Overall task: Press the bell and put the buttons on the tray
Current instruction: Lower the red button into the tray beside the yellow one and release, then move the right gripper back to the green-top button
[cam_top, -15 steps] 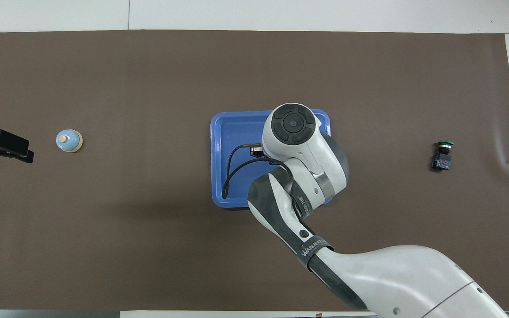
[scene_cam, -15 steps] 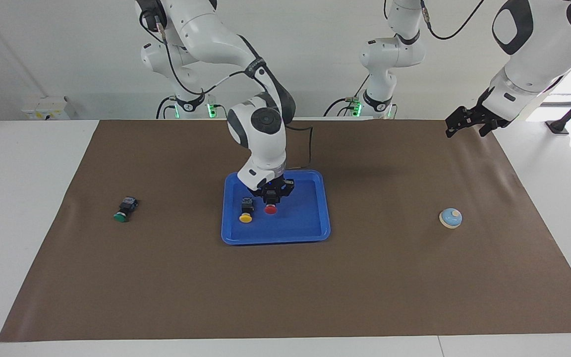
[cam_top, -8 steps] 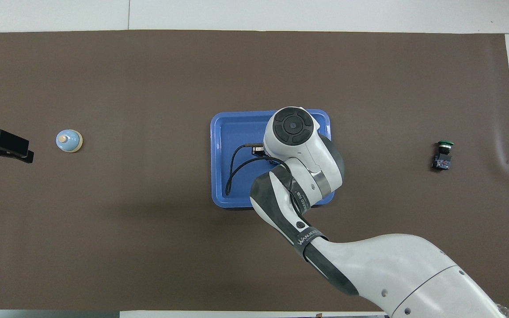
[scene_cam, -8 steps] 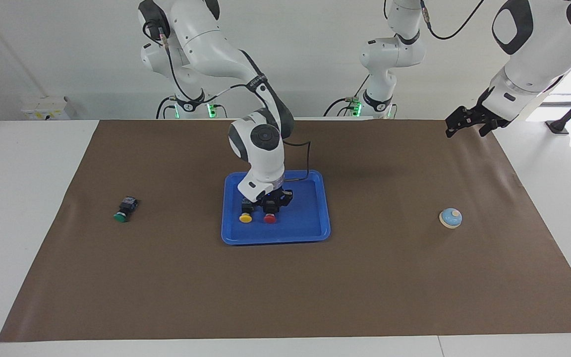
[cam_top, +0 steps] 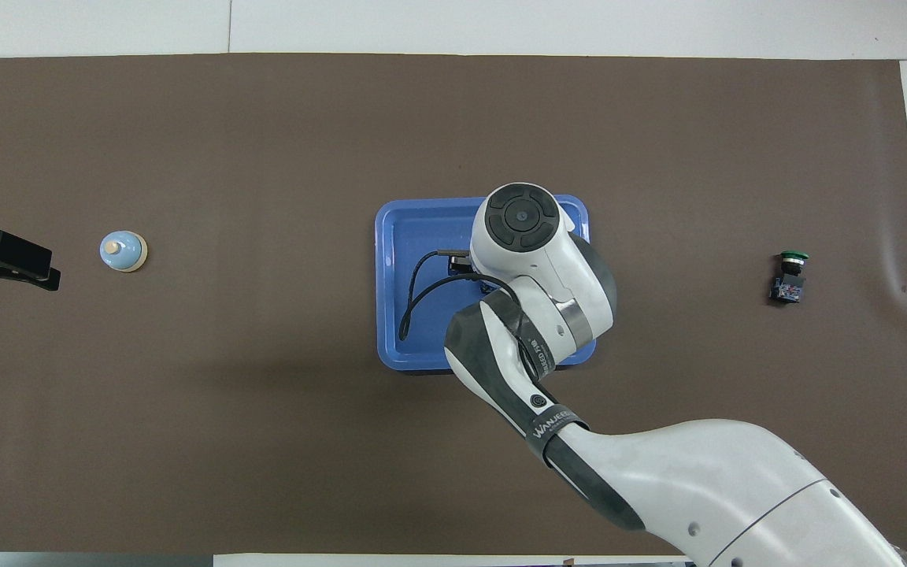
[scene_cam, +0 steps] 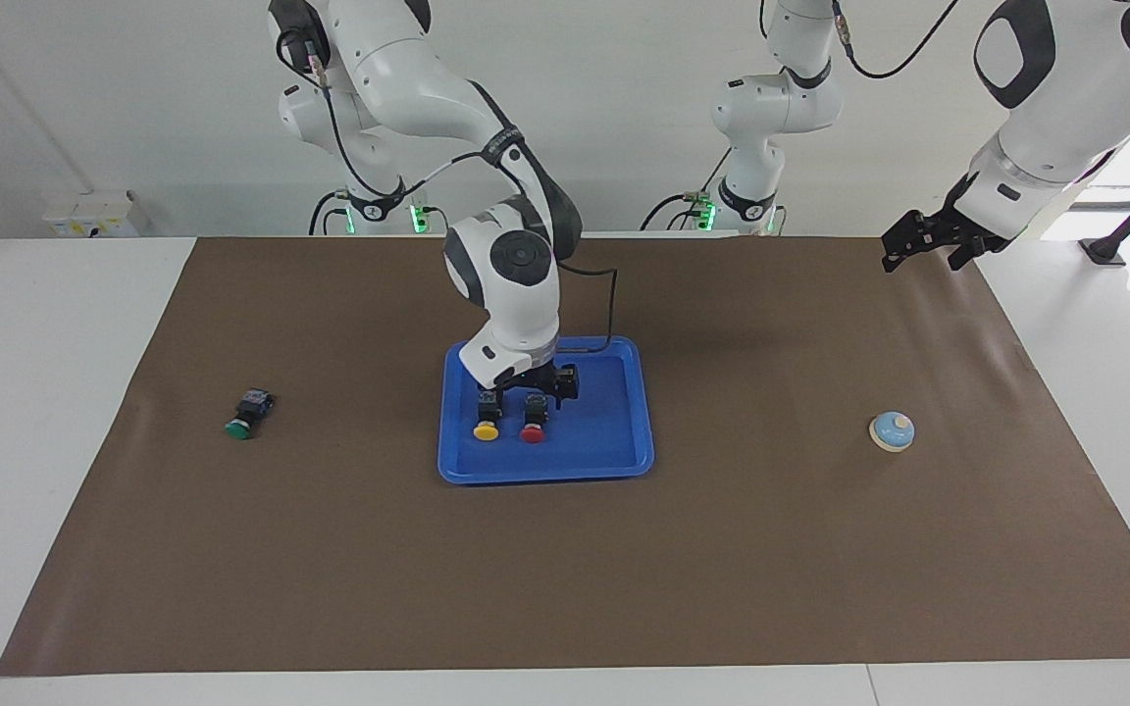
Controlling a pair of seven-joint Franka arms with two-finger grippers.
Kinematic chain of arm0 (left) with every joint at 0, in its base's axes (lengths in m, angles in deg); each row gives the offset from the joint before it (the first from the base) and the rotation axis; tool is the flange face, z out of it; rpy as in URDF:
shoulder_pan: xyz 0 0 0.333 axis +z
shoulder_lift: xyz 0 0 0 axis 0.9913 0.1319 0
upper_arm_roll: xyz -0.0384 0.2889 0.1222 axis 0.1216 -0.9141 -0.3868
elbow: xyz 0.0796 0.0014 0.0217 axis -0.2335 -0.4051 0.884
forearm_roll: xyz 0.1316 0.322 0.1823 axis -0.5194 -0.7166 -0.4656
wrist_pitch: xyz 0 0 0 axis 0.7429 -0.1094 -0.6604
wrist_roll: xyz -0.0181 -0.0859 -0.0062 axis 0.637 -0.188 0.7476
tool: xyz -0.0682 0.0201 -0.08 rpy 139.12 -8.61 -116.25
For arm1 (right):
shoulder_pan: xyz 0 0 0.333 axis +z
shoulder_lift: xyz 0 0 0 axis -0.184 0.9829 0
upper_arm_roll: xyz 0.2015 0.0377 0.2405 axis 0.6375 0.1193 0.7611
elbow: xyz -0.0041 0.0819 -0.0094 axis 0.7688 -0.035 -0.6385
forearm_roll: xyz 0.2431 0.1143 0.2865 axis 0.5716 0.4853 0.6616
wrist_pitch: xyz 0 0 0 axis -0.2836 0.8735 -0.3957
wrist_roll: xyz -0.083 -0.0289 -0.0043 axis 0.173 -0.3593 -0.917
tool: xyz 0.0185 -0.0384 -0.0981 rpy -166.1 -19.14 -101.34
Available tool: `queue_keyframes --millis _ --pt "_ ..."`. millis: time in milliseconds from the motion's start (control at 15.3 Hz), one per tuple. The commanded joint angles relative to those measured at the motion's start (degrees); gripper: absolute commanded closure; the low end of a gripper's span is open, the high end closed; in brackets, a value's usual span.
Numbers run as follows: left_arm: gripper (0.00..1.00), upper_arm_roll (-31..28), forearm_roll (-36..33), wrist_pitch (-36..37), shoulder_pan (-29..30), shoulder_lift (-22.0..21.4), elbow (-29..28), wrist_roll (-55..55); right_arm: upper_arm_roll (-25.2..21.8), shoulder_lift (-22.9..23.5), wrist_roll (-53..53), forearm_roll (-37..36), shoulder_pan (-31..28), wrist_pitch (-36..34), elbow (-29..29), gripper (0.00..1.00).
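1. Right gripper (scene_cam: 538, 385): over the tray (scene_cam: 624, 431), just above the red button (scene_cam: 533, 428). Jaws parted; nothing held.
2. Left gripper (scene_cam: 903, 247): waiting in the air over the left arm's end of the brown mat (scene_cam: 722, 569), empty, jaws spread.
3. Red button: lying in the tray, cap pointing away from the robots, beside the yellow button (scene_cam: 486, 425), which lies the same way.
4. Green button (scene_cam: 246, 416): on the mat toward the right arm's end, well apart from the tray.
5. Bell (scene_cam: 892, 430): on the mat toward the left arm's end, untouched by either gripper.
6. Step in hand, as judged: release of the red button; two of three buttons delivered.
7. Next move, as judged: lift the right gripper straight up clear of both caps, then travel to the green button, whose body lies on its side, so the jaws should straddle the black body.
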Motion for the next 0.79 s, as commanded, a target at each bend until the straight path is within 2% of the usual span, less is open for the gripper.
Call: queue_keyframes --millis 0,328,524,721 --pt "0.0 -0.12 -0.05 -0.76 0.08 -1.27 -1.52 -0.09 0.33 -3.54 -1.17 -0.09 -5.37 -3.84 0.76 0.0" --pt "0.0 -0.12 -0.13 -0.76 0.08 -1.27 -1.52 -0.09 0.15 -7.07 -21.1 -0.79 -18.99 -9.83 -0.3 0.0" --pt "0.0 -0.12 -0.05 -0.76 0.08 -1.35 -1.52 -0.09 -0.03 -8.65 -30.25 -1.76 -26.72 -9.92 -3.89 0.0" --pt "0.0 -0.12 -0.13 -0.76 0.08 -1.35 -1.52 -0.09 -0.03 -10.32 -32.83 -3.6 -33.41 -6.86 -8.72 0.0"
